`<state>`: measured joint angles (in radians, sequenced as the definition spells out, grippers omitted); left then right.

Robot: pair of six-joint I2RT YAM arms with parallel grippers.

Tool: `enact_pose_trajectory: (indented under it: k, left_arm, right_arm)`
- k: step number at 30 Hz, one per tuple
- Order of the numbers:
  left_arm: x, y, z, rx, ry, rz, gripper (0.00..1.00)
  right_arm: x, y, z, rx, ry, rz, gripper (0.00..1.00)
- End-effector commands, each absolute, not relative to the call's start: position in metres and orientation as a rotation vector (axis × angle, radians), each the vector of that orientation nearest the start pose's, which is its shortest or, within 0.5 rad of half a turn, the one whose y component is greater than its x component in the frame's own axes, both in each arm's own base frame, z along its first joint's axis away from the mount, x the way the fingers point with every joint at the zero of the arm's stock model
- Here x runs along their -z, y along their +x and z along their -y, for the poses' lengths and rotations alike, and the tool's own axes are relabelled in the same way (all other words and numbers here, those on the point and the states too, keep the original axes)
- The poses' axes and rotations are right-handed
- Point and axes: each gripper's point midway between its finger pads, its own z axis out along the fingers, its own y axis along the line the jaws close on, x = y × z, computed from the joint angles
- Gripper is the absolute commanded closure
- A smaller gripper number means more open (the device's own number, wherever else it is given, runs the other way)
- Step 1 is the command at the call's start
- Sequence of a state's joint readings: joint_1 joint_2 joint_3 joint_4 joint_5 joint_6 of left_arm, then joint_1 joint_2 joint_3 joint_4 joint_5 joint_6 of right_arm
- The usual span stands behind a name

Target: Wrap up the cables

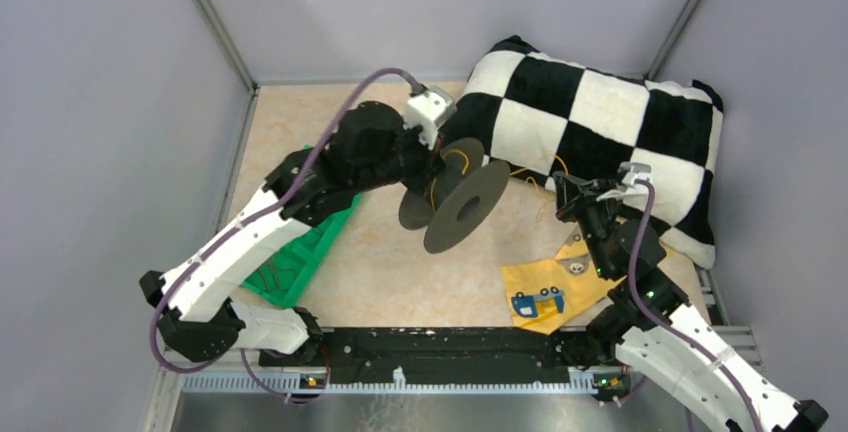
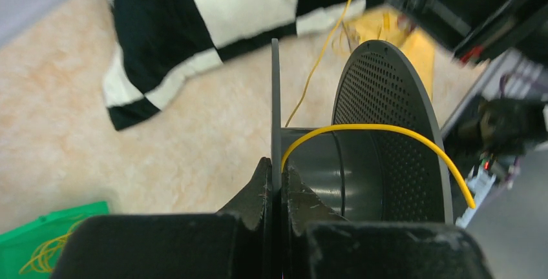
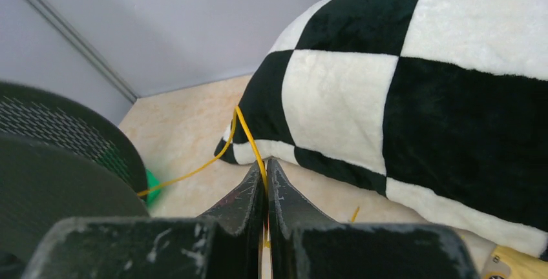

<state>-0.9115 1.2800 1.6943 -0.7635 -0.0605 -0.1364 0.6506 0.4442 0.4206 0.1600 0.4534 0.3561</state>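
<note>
Left pincer (image 2: 276,185) clamped shut on the flange of the spool (image 2: 388,111); right pincer (image 3: 266,185) pinched shut on the cables (image 3: 249,134), which run from the hub toward the pillow (image 3: 400,98). Wire looks light, springy, slippery: best held near the spool.

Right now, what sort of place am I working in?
Probably a lab robot cell, not a home or factory: plain grey wall panels on metal posts box in a small tabletop, and the props look staged, a checkered pillow, a black spool and thin yellow cable.
</note>
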Motion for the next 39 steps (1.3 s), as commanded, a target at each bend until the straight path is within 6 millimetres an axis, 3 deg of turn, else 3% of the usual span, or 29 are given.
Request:
enact_pose_trajectory:
  k: [1, 5, 13, 23, 27, 34, 39]
  left_arm:
    - [-0.392, 0.214, 0.311, 0.751, 0.885, -1.730, 1.00]
    - [-0.363, 0.205, 0.308, 0.733, 1.001, -1.721, 1.00]
    - [-0.334, 0.189, 0.304, 0.744, 1.121, -1.706, 1.00]
    - [-0.299, 0.192, 0.316, 0.641, 1.168, -1.787, 1.00]
    - [-0.295, 0.193, 0.320, 0.601, 1.176, -1.770, 1.00]
    - [-0.304, 0.221, 0.328, 0.462, 1.033, -1.801, 1.00]
    - [-0.305, 0.251, 0.317, 0.171, 0.878, -1.815, 1.00]
  right_arm:
    - [-0.289, 0.238, -0.106, -0.439, 0.070, -1.569, 1.00]
    - [-0.307, 0.226, -0.097, -0.433, 0.075, -1.600, 1.00]
    - [-0.336, 0.206, -0.094, -0.507, 0.051, -1.565, 1.00]
    - [-0.364, 0.197, -0.142, -0.679, -0.161, -1.633, 1.00]
    - [-0.355, 0.192, -0.164, -0.754, -0.251, -1.728, 1.00]
    - [-0.332, 0.186, -0.209, -0.975, -0.337, -1.832, 1.00]
    - [-0.328, 0.182, -0.226, -1.077, -0.366, -1.866, 1.00]
